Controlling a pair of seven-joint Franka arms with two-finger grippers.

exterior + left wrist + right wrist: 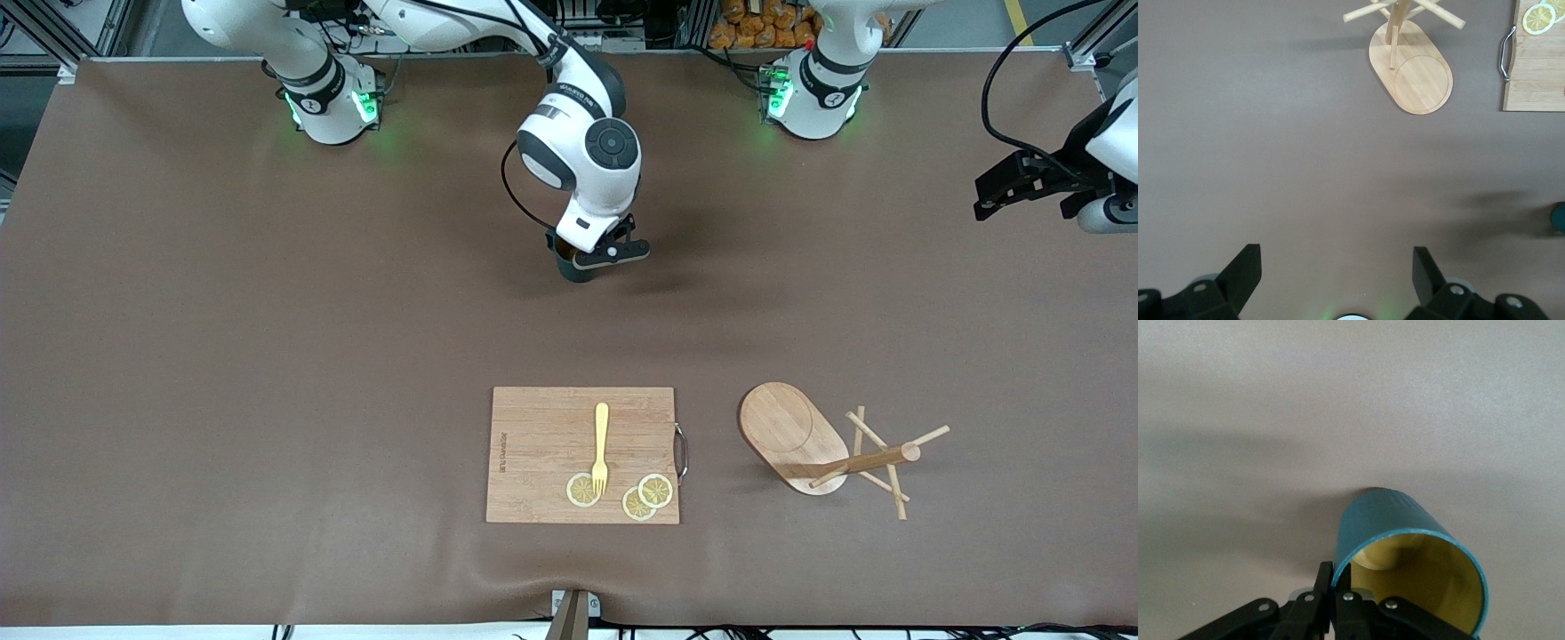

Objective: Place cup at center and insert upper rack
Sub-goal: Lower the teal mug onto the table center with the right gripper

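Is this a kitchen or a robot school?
Probably a robot lab set up like a kitchen. Two white robot arms are bolted to a brown-covered table with metal frames around it. A cutting board with lemon slices and a wooden mug tree sit there as practice props.

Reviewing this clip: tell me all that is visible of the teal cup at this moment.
The cup is a small teal mug with a faintly ribbed outer wall and a glossy yellow inside, empty as far as shows. The right gripper is shut on its rim, one finger inside and one outside. Its base appears to rest on the brown table cover, near the table's middle and farther from the front camera than the cutting board. In the front view the gripper hides most of it. No handle shows.
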